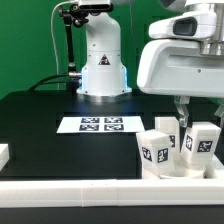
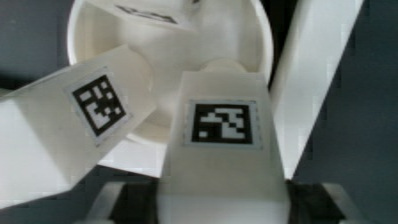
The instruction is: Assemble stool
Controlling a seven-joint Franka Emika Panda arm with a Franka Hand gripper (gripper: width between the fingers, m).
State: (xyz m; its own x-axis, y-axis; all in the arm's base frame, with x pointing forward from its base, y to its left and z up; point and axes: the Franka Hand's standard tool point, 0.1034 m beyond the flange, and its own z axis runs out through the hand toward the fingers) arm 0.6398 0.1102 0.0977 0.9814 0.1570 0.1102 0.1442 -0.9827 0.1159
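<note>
The jaws (image 2: pixel 222 192) are closed on 1 leg (image 2: pixel 221 130); in the wrist view its tagged face fills the gap between the 2 dark fingers (image 2: pixel 331 198), which press its sides. In the exterior view the jaws (image 1: pixel 187 128) come down from the arm (image 1: pixel 180 60) into the cluster of stool parts at about 4 o'clock on the surface (image 1: pixel 40 110), though which block they grip is hard to tell from there.

That cluster shows 3 white tagged blocks: 1 leg (image 1: pixel 155 150) at its near side, another (image 1: pixel 201 142) toward the exterior view's right, and a third (image 1: pixel 166 128) behind them, all standing close together. In the wrist view a second leg (image 2: pixel 71 105) leans tilted just beside the held one, its tag turned at an angle. Behind both lies the seat (image 2: pixel 169 35), its curved white rim showing, with a tag partly visible on a third leg standing in it.

The marker board (image 1: pixel 99 124) lies flat near the middle of the black surface, well apart from the legs. A white rail (image 1: pixel 70 189) runs along the 6 o'clock edge. The robot base (image 1: pixel 101 60) stands at 12 o'clock.
</note>
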